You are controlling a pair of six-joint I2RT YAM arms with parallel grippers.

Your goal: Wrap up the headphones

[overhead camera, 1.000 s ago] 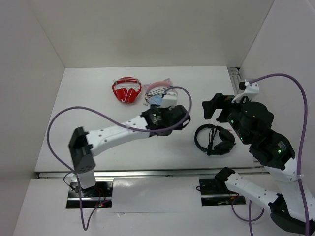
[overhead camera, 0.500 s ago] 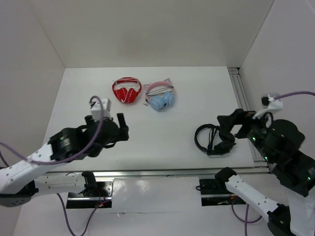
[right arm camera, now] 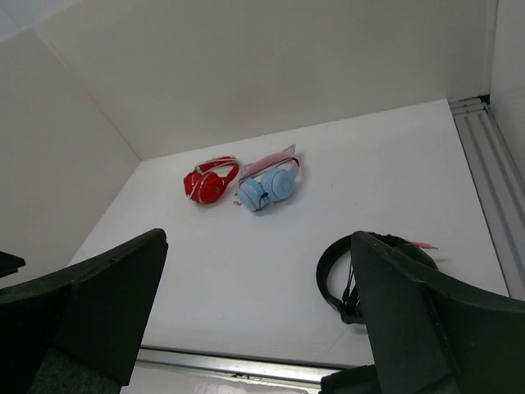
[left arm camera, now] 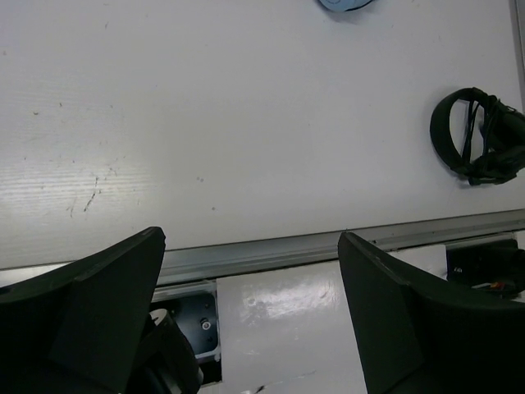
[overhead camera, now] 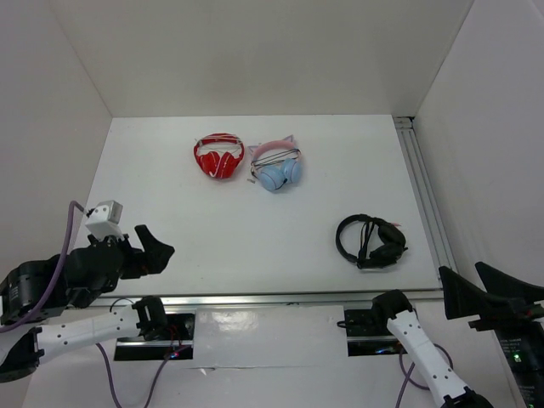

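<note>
My left end effector hangs over the near edge of the table by its left corner, fingers spread wide and holding nothing. My right end effector sits off the near right corner, equally wide. Bare table stretches between them. The headphones lie flat near the near right corner, all black, with the cable gathered across the band. Red headphones and blue-and-pink headphones rest toward the far edge.

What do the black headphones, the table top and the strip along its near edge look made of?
Black headphones: probably plastic with soft padded earcups, matte, no glints; too small to be sure.
Table: smooth white board, perhaps laminate or paint, with a dull sheen and fine dark scuffs.
Strip: looks like bare metal, silvery grey with a soft shine.
</note>
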